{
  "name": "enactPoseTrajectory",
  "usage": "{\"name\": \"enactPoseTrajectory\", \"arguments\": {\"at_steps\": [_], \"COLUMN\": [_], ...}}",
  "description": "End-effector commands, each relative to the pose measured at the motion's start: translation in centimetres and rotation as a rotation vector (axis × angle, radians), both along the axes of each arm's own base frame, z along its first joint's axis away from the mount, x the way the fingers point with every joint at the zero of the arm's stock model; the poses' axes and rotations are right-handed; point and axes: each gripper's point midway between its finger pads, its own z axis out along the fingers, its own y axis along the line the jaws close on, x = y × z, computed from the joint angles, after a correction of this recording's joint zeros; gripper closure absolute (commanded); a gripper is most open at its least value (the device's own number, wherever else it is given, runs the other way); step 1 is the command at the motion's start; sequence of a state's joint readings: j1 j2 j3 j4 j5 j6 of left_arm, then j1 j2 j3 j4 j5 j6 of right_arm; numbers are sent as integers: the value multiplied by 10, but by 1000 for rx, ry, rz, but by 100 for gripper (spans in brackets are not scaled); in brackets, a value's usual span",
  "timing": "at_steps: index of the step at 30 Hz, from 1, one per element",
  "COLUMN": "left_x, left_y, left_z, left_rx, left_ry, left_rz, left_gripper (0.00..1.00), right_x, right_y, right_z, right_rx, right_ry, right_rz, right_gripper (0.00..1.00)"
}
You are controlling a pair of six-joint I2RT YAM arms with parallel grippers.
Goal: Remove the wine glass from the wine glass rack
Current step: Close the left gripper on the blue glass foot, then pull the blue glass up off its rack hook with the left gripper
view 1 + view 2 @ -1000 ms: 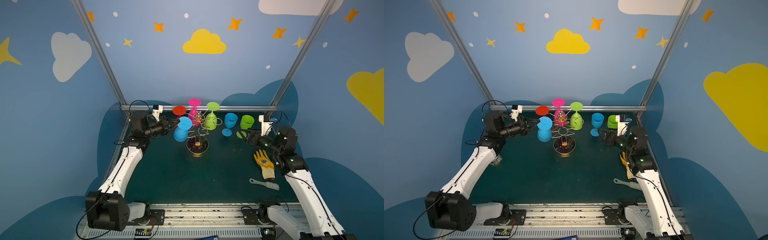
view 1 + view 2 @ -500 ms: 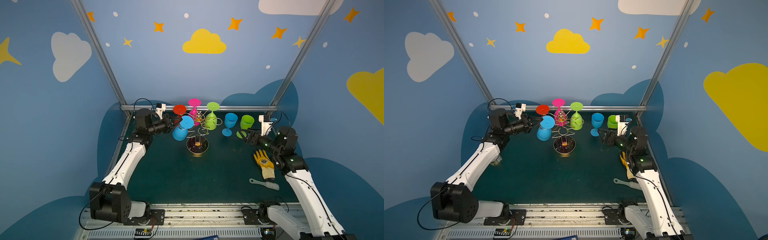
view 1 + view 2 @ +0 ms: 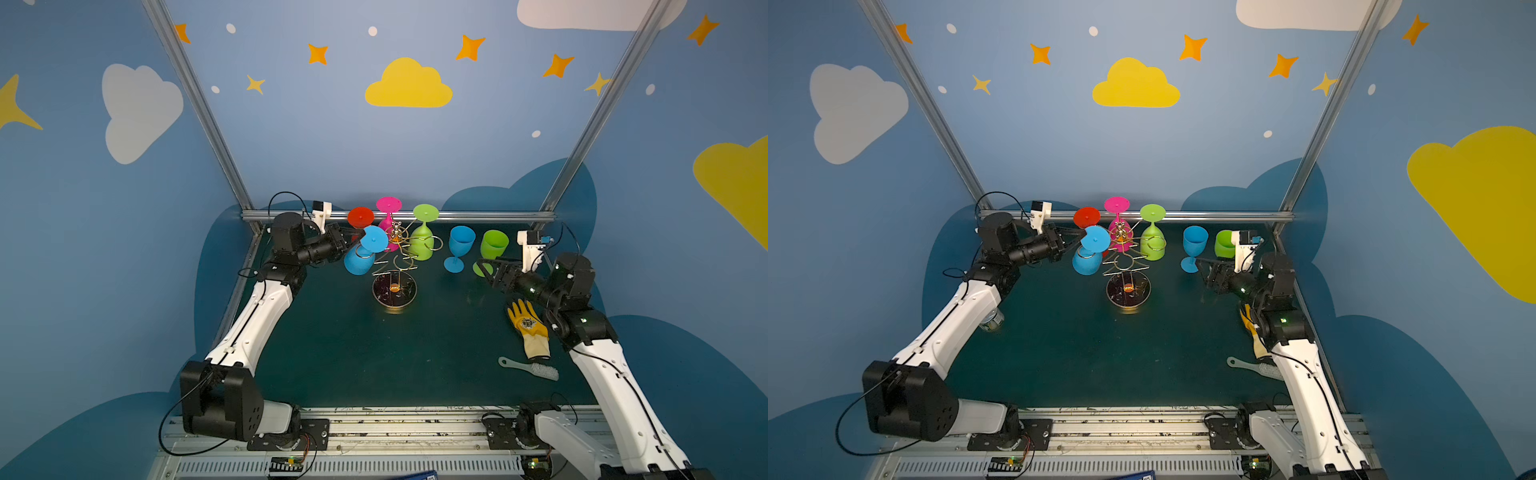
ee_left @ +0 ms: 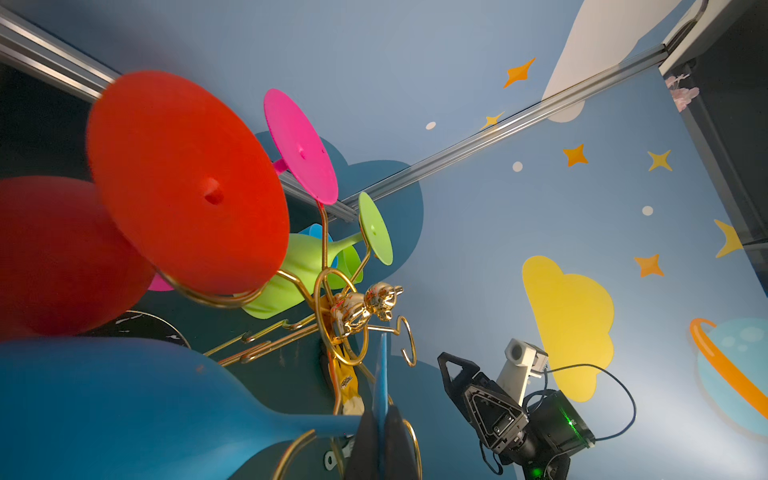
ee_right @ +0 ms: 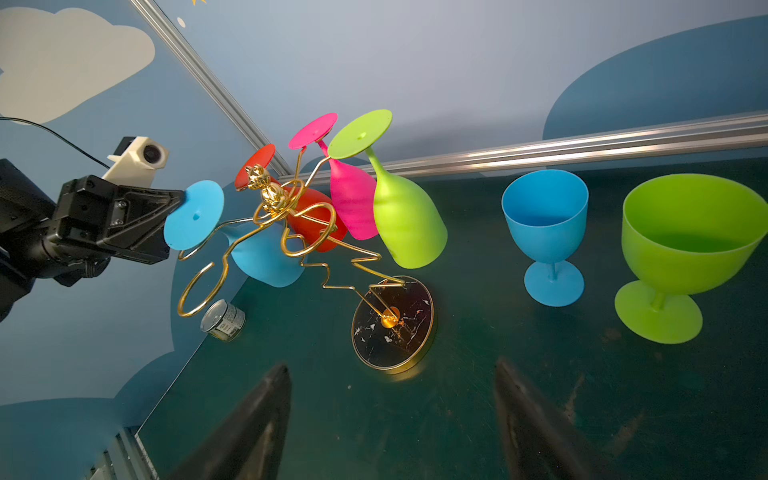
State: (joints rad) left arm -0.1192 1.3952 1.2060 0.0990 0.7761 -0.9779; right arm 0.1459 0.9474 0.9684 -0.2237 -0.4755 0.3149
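Note:
The gold wire wine glass rack (image 3: 394,289) (image 3: 1128,289) (image 5: 392,322) stands mid-table on its round dark base. Red, pink and green glasses hang on it upside down. A blue wine glass (image 3: 358,259) (image 3: 1087,261) (image 5: 266,257) hangs tilted on the rack's left arm. My left gripper (image 3: 359,241) (image 3: 1077,239) (image 4: 380,415) is shut on the edge of that glass's flat foot disc (image 4: 382,374) (image 5: 194,215). My right gripper (image 3: 483,270) (image 3: 1202,272) (image 5: 391,374) hovers open and empty, to the right of the rack.
A blue goblet (image 3: 460,245) and a green goblet (image 3: 493,245) stand upright at the back right. A yellow glove (image 3: 530,326) and a brush (image 3: 530,368) lie by the right arm. A small can (image 3: 991,322) sits under the left arm.
My left arm has swung in and risen a little, still gripping the blue glass's foot, and the glass has shifted slightly up. The right arm has not moved.

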Motion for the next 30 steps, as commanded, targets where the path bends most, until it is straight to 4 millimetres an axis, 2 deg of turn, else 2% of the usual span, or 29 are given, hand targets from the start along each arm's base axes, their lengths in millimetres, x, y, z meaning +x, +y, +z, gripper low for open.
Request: {"name": "enactPoseTrajectory", "arguments": {"at_steps": [1,13,25,30], "left_x": [1,3,-15,-24], "left_y": [0,13,48,72], "left_z": [17,14,15,12], "left_rx": [12,30,40,40], "left_ry": [-63,-53,-60,-57], "left_rz": [6,63,151,214], "left_gripper": [96,96,96,96], "right_x": [-6,-8,-9,-9], "right_y": [-1,-1,-1,-1], "right_z": [6,7,9,11], "right_rx": [-5,-7,-4,-5], "right_ry": [-21,-20,-27,-31], "right_rz": [-1,-3,-1,1], "right_gripper": [24,24,24,24]}}
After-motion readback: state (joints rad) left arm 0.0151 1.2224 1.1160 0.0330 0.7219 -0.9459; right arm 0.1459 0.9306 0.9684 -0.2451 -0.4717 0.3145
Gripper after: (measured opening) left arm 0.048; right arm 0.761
